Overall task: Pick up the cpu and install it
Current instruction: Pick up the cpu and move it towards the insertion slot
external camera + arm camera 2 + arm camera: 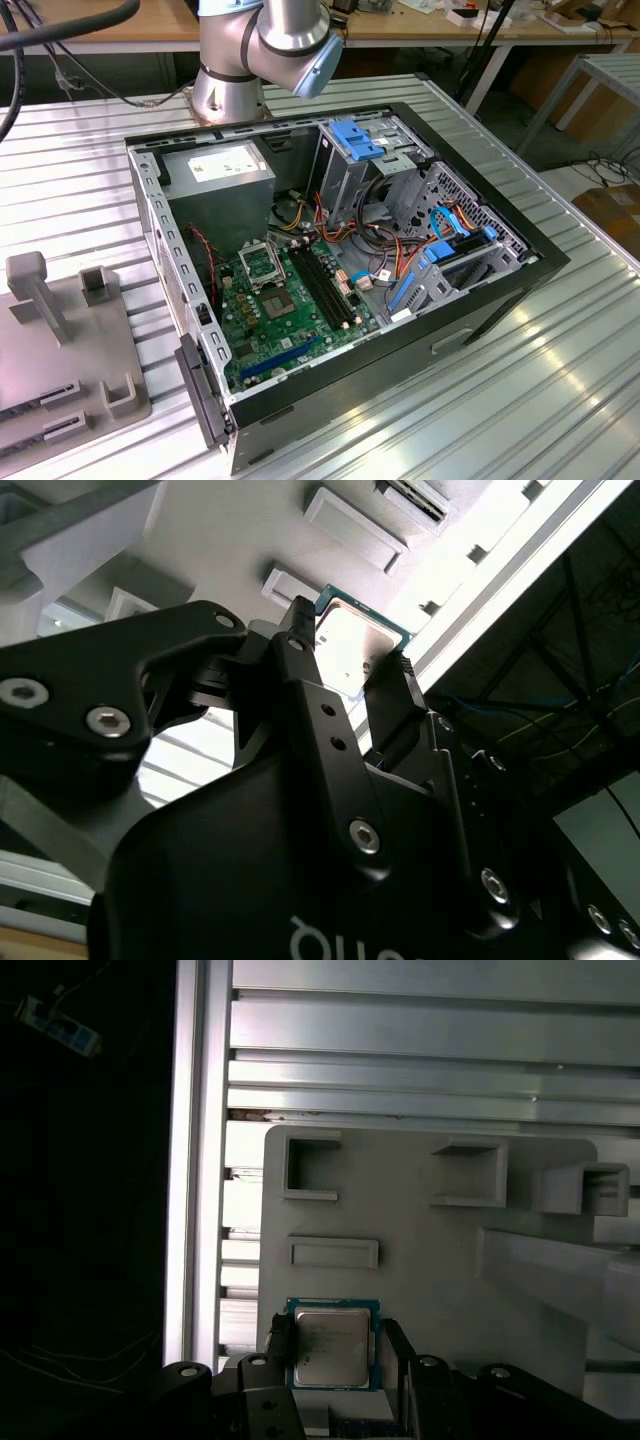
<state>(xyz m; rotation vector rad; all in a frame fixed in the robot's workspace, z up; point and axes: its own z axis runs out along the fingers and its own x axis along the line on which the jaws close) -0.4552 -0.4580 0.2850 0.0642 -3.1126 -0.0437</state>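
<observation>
The cpu point(332, 1345) point(355, 645) is a small square chip with a silver-grey face and a green rim. In both wrist views it sits between the two black fingers point(279, 1335) of my gripper point(335, 1338) point(350, 640), which is shut on its opposite edges. The chip hangs above the grey fixture plate point(420, 1260), near the plate's edge. In the exterior view the metal-framed socket point(262, 265) lies on the green motherboard point(290, 320) inside the open computer case, with its dark centre showing.
The arm's base and elbow point(260, 50) stand behind the case point(400, 370). A grey power-supply box point(220, 180), blue drive brackets point(360, 140) and loose cables crowd the case. The fixture plate point(70, 360) with raised posts is at the exterior view's left on the ribbed aluminium table point(500, 420).
</observation>
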